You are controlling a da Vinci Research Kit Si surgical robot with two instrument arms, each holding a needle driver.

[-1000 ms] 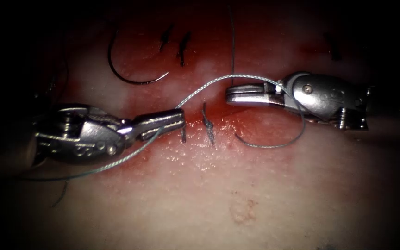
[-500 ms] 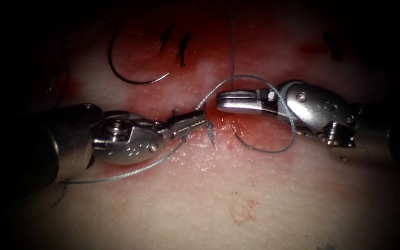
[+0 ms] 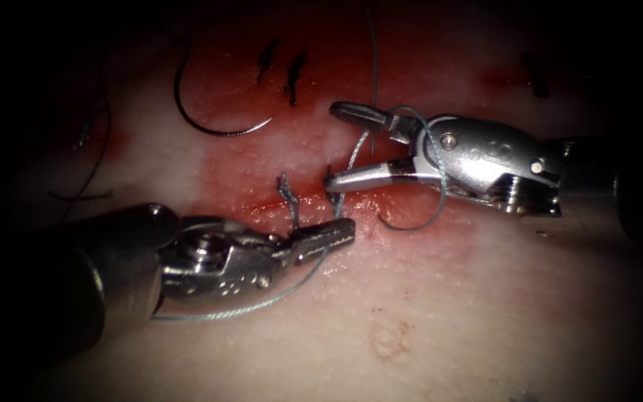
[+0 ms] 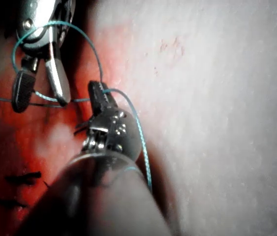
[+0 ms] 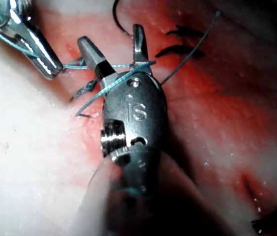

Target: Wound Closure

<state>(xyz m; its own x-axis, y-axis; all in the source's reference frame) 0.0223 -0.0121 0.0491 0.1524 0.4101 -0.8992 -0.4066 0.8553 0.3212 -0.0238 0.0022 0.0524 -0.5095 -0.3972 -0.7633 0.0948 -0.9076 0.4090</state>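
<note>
Needle [image 3: 213, 112]: it lay free on the tissue [image 3: 426, 313], up and to the left of your working spot, in neither tool and not in the tissue. Its curve opened upward, the long axis running roughly left to right, one end up at the left and the other low at the right.

Thread [image 3: 284, 294]: you had it running from under your left tool up past the cut [image 3: 262, 205], between the right tool's jaws and in a loop around that tool's wrist; a further strand went straight up and away.

Left tool [image 3: 340, 232]: your jaws were pressed together on the thread, just below the cut. A second ago that tool sat higher, level with the cut; you had brought it down and toward the camera, with the thread in its grip.

Right tool [image 3: 340, 145]: your jaws stood spread wide, one tip above and one at the cut, holding nothing, the thread crossing the gap between them. A second ago they were shut, so you had opened them.

Progress: dark stitches [image 3: 292, 78] with cut ends already sat above, and more at the far right. At the cut itself two finished, knotted stitches [image 3: 289, 195] stood up, and I judged the stitch just to their right was mid-tying, not finished.

Red fluid [image 3: 411, 205]: it stained the tissue along the cut, heaviest around the right tool.
</note>
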